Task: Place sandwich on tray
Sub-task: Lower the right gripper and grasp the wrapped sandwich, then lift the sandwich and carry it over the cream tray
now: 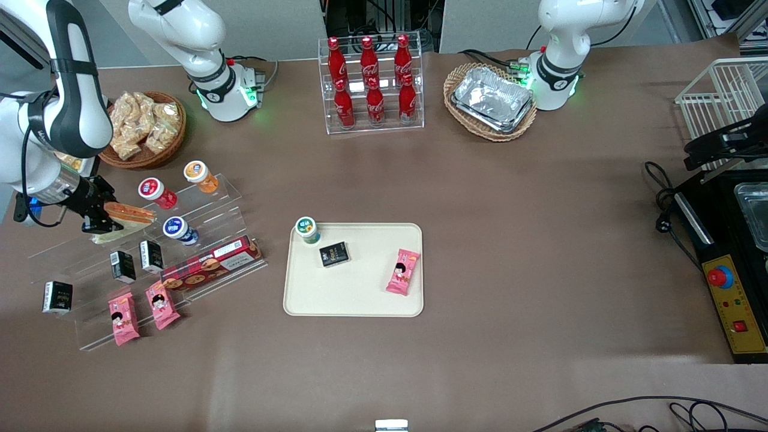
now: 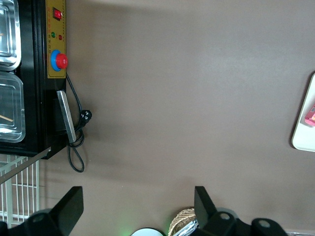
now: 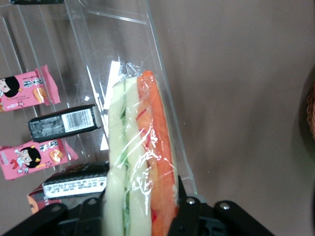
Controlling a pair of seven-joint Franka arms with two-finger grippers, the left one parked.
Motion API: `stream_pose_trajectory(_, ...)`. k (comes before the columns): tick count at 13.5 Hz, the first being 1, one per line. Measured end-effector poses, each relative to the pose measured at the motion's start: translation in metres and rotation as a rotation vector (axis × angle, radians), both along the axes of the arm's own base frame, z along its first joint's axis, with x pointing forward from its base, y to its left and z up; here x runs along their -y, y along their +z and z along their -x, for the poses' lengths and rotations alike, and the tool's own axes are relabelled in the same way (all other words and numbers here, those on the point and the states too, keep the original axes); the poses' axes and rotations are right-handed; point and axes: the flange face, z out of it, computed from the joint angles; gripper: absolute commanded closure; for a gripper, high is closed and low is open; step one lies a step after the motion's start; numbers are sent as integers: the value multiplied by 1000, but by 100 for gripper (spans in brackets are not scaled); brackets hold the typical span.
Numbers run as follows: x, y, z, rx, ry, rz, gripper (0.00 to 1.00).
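Front: high, looking down on the whole bench (image 1: pixel 480 198).
Right wrist: close above the sandwich (image 3: pixel 140 157).
Left wrist: shares the tray (image 2: pixel 304 123) corner with front.

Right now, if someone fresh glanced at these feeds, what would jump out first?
Probably the gripper closing on the clear-wrapped sandwich, which rests on the clear acrylic shelf at the working arm's end of the table. Next, the cream tray mid-table, already carrying a small cup, a black box and a pink snack packet. The red cola bottles in their clear rack stand farther from the front camera than the tray.
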Motion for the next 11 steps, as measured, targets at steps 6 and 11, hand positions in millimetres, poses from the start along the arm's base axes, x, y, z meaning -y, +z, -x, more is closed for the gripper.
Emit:
stream_pose_trajectory(6, 14, 30, -2, 48, 69, 22, 74)
stream_pose_trajectory(11, 16, 132, -16, 12, 106, 9, 74)
